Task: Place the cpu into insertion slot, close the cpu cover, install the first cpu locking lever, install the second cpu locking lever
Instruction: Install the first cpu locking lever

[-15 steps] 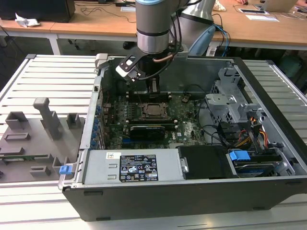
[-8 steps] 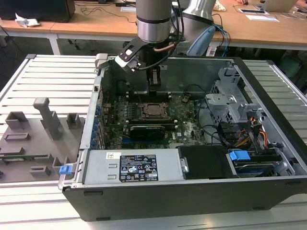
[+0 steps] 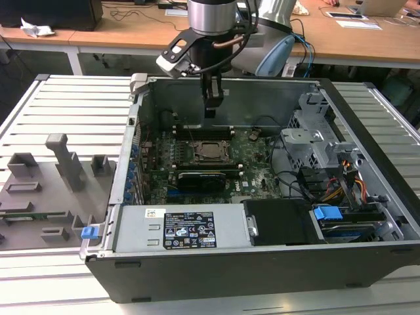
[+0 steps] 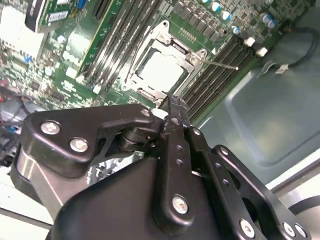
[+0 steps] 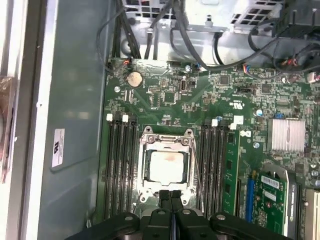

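Note:
The cpu lies silver side up in the insertion slot on the green motherboard; the exterior view shows the slot mid-board. The cpu cover, a metal frame, lies flat around the chip, as the second wrist view also shows for the cpu and cover. A thin locking lever sticks out from one side of the socket, also visible as a wire lever. My gripper hangs above the socket's edge, fingers pressed together with nothing between them. It hovers well above the board.
Rows of black memory slots flank the socket on both sides. A black expansion card lies in front of it, a heatsink nearby. Cables and a drive cage fill the exterior view's right. The case wall stands close.

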You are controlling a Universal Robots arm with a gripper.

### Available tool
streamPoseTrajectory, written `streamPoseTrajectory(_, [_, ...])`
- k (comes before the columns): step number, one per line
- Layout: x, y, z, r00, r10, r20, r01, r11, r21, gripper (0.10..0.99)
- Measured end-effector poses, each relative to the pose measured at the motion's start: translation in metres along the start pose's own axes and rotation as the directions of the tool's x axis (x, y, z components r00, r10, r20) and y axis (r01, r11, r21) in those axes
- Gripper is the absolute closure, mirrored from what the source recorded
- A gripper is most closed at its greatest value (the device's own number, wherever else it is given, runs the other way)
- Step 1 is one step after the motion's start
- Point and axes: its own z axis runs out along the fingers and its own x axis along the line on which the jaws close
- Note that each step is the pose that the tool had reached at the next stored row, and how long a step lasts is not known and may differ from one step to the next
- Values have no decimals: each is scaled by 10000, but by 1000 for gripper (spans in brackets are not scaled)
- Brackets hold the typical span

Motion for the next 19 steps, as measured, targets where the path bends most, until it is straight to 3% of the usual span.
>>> streamPoseTrajectory(3, [0,0,0,9931,-1175,-59,1175,9931,-2,980])
streamPoseTrajectory(7, [0,0,1,9850,-1724,-89,1724,9850,-7,980])
streamPoseTrajectory(8, [0,0,1,9806,-1957,-102,1957,9807,-10,980])
streamPoseTrajectory(12, [0,0,1,9552,-2955,-157,2955,9553,-23,980])
streamPoseTrajectory(16, [0,0,0,9357,-3523,-188,3523,9359,-33,980])
streamPoseTrajectory(17, [0,0,0,9241,-3816,-204,3816,9243,-40,980])
streamPoseTrajectory(19, [0,0,0,9063,-4219,-227,4219,9066,-49,980])
